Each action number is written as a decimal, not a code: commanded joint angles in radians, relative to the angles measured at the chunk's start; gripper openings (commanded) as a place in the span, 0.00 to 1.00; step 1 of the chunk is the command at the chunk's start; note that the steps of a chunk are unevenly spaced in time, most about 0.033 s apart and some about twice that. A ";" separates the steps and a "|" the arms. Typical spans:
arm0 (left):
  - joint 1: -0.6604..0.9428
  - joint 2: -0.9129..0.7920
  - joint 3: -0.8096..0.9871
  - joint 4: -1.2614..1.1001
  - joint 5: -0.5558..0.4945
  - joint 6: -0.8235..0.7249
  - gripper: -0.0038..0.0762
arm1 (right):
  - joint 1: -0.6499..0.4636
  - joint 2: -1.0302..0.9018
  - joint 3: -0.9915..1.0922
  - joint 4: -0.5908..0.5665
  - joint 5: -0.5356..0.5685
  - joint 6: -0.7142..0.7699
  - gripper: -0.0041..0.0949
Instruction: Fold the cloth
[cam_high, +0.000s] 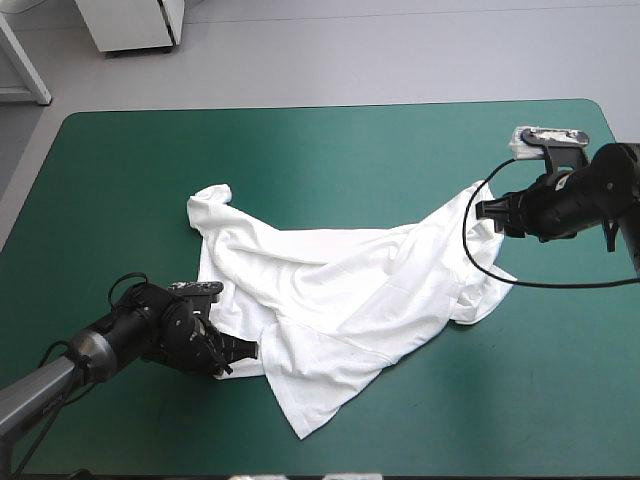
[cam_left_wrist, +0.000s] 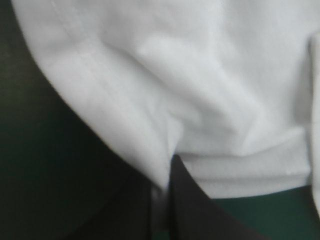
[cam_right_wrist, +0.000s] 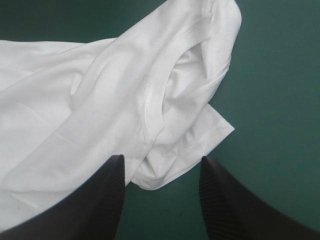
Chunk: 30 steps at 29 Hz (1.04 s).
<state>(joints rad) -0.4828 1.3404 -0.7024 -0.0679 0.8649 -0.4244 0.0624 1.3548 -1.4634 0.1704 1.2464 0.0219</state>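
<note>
While the T-shirt (cam_high: 340, 290) lies crumpled and half spread mid-table on the teal-green cover (cam_high: 120, 180), the left gripper (cam_left_wrist: 164, 167) pinches its near hem, fingers all but together; the right gripper (cam_right_wrist: 161, 160), fingers well apart, hangs over the shirt's right end.

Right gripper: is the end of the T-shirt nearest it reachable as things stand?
Probably yes. The right gripper stands open, directly ahead of it the bunched edge of the T-shirt, with nothing lying on that cloth.

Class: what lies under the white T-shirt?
The T-shirt rests on the teal-green cover, which shows all around it. Whether anything else lies beneath is hidden by the fabric.
</note>
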 joint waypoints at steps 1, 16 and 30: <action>0.000 0.007 0.001 0.037 -0.034 -0.001 0.04 | 0.038 -0.074 0.058 -0.014 0.003 -0.008 0.49; 0.000 0.007 0.001 0.034 -0.041 0.001 0.04 | 0.081 -0.095 0.300 -0.079 -0.113 0.050 0.49; 0.000 0.007 -0.003 0.032 -0.031 0.003 0.04 | 0.073 0.171 0.325 -0.212 -0.255 0.075 0.49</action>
<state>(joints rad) -0.4828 1.3411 -0.7024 -0.0696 0.8656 -0.4184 0.1456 1.5205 -1.1160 -0.0209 1.0290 0.0982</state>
